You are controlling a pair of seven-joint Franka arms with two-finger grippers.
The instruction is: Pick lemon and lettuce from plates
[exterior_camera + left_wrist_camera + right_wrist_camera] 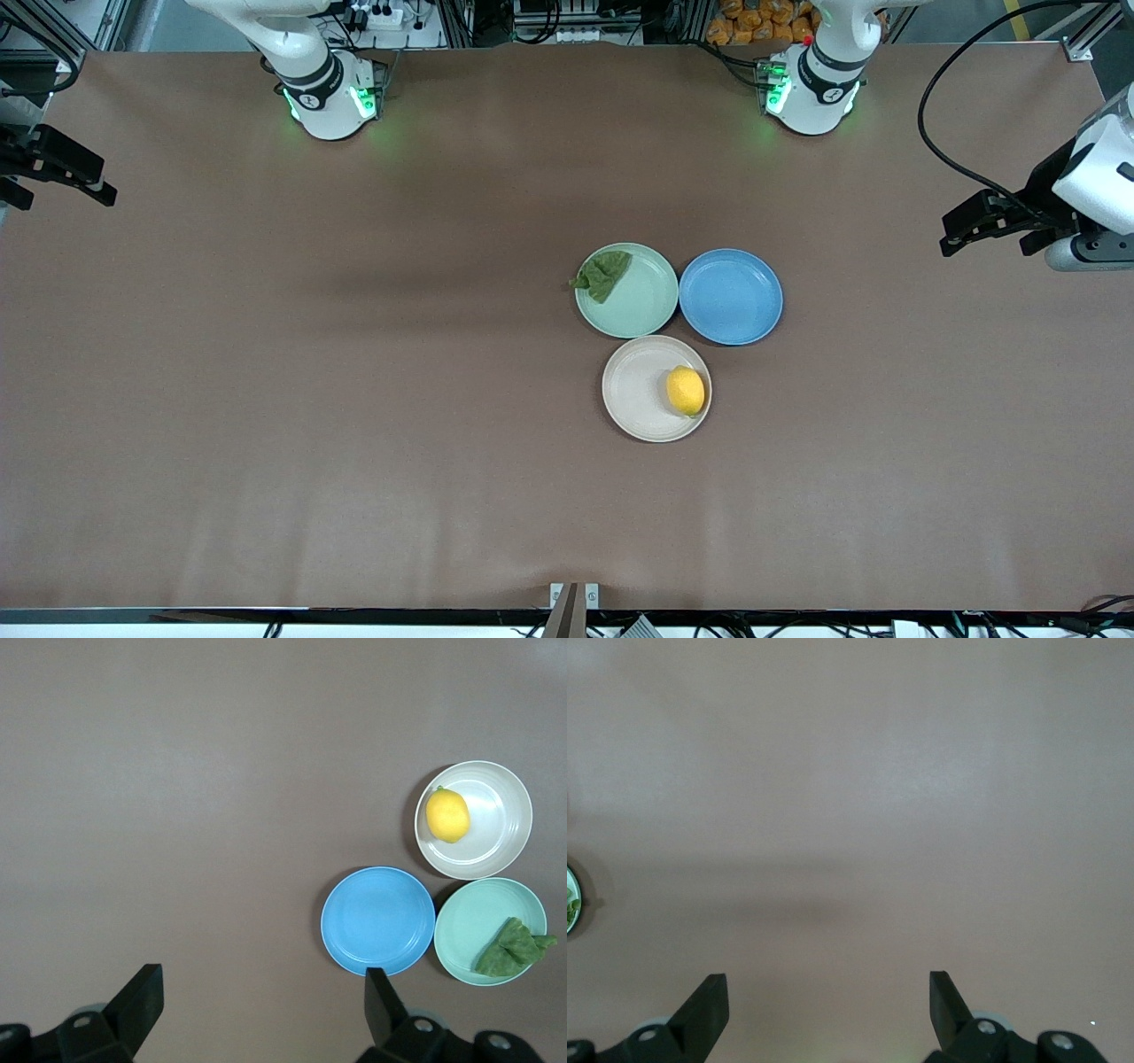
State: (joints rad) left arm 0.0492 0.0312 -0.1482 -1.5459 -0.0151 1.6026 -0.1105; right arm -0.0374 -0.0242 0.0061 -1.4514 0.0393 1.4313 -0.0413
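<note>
**Both arms parked wide; the risks lie in the reach-in**

A brown table [354, 399] fills the view, with the robot bases along one edge. Landmark: the blue plate [731, 296], which is bare and no part of the job. Touching it, toward the right arm's end, sits the mint plate [638, 306]; the beige-pink plate [642, 390] lies nearer the front camera than both, its rim against the mint one.

The left gripper [983, 221] hangs over the table's edge at the left arm's end, fingers spread wide and empty. The right gripper [66, 168] hangs over the opposite edge, likewise spread and empty.

The lettuce [604, 273] drapes over the mint plate's rim, on the side away from the blue plate. The lemon [686, 391] rests in the beige-pink plate, on the side toward the left arm's end.

Likely troubles: the lettuce is thin, so fingers may close on the rim or drag the plate. The smooth lemon could roll or squirt from an off-centre pinch. With plates touching, a nudge to one shifts all.
</note>
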